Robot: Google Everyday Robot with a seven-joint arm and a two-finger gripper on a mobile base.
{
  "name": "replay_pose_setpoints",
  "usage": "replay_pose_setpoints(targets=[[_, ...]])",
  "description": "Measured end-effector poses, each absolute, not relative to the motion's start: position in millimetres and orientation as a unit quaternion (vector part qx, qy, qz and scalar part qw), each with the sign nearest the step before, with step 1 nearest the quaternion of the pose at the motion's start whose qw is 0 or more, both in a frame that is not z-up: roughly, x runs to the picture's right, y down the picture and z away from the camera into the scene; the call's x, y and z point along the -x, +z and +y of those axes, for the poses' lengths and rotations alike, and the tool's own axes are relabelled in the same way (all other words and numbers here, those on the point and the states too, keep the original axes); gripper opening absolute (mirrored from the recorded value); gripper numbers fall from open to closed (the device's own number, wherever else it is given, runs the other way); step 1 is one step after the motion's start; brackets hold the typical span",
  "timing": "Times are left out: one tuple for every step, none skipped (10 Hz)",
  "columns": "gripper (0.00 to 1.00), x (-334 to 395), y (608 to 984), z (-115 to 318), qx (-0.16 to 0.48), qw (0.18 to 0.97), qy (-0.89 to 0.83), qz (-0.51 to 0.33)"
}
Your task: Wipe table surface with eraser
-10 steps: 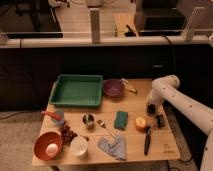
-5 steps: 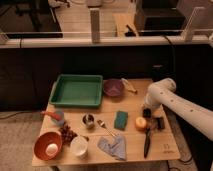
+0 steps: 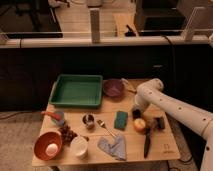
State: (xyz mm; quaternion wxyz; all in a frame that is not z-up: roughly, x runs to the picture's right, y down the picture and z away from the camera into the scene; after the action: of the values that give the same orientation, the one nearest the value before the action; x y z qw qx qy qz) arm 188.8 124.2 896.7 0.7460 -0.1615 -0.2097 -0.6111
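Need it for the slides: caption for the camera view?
Robot hand low over the wooden table, by a fruit and right of a green pad; green tray at back.

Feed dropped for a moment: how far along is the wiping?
Nothing looks done: the green eraser lies on the table surface, not in the tool. In hand: the tool hangs just right of it, by the orange fruit. Left: grasping the eraser and all the wiping.
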Motion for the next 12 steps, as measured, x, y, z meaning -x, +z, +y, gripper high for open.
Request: replay_pose_setpoints(targets=[[0.0, -181.3, 900.8, 117.7, 0.153, 0.74, -0.619, -0.215], [0.0, -171.8, 906.9, 109.9, 0.144, 0.734, -0.626, -0.219], [0.0, -165.9, 913.8, 104.1, 0.14, 0.73, -0.63, -0.223], [0.0, -165.8, 922.0, 99.1, 0.14, 0.728, -0.633, -0.223], [0.0, -166.4, 931.9, 92.6, 0.139, 0.728, -0.634, -0.222], [0.0, -165.9, 937.9, 89.4, 0.141, 0.728, -0.635, -0.219], [0.0, -172.4, 943.8, 83.2, 0.142, 0.731, -0.633, -0.212], [0.0, -190.5, 947.9, 75.6, 0.145, 0.74, -0.626, -0.199], [0.0, -206.7, 947.4, 71.8, 0.146, 0.748, -0.619, -0.189], [0.0, -220.9, 946.2, 68.4, 0.147, 0.756, -0.612, -0.181], [0.0, -245.7, 942.3, 63.2, 0.148, 0.77, -0.598, -0.167], [0.0, -265.7, 938.6, 60.4, 0.15, 0.781, -0.585, -0.155]])
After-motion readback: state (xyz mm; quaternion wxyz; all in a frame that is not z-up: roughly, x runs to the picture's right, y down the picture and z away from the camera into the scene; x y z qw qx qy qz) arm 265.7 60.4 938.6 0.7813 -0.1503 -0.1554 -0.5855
